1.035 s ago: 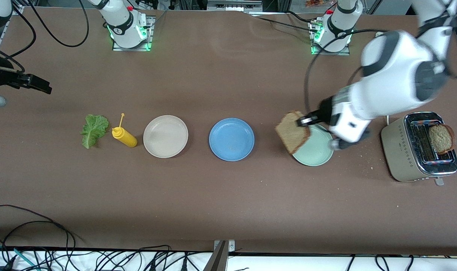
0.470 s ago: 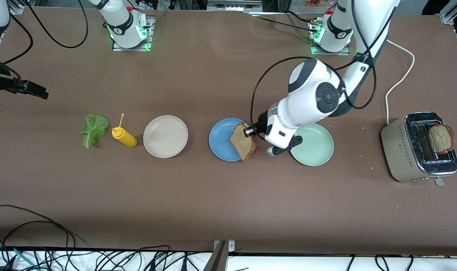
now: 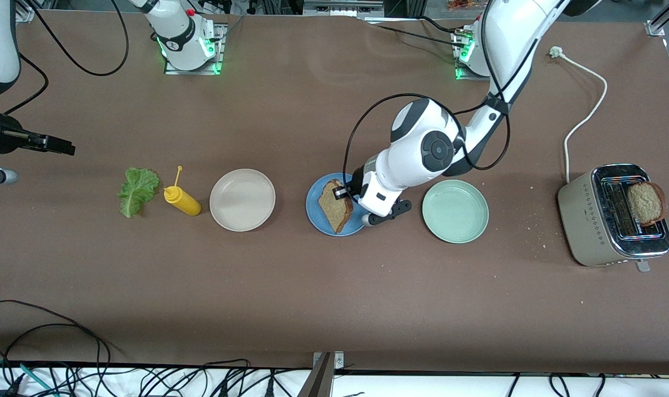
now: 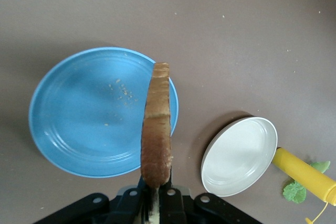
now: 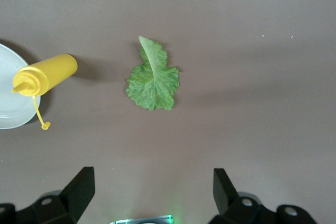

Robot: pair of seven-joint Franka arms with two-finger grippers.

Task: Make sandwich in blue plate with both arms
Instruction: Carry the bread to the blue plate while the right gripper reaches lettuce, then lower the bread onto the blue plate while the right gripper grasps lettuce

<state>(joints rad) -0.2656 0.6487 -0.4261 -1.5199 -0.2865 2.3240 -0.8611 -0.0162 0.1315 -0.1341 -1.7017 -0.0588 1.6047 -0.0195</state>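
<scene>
My left gripper (image 3: pixel 342 193) is shut on a brown bread slice (image 3: pixel 335 205) and holds it on edge over the blue plate (image 3: pixel 317 214). In the left wrist view the slice (image 4: pixel 156 127) stands edge-on between the jaws over the plate's (image 4: pixel 84 114) rim. A second bread slice (image 3: pixel 646 202) sticks out of the toaster (image 3: pixel 590 220). The green lettuce leaf (image 3: pixel 137 190) lies on the table at the right arm's end; the right wrist view shows it (image 5: pixel 153 80) below the camera. My right gripper (image 3: pixel 53 144) is open and empty, up over the table edge near the lettuce.
A yellow mustard bottle (image 3: pixel 181 199) lies beside the lettuce. A beige plate (image 3: pixel 242 199) sits between the bottle and the blue plate. A pale green plate (image 3: pixel 455 211) sits toward the left arm's end. The toaster's cord (image 3: pixel 582 121) runs up the table.
My left gripper has carried the bread slice from over the pale green plate to over the blue plate. My right gripper shifted slightly near the table edge.
</scene>
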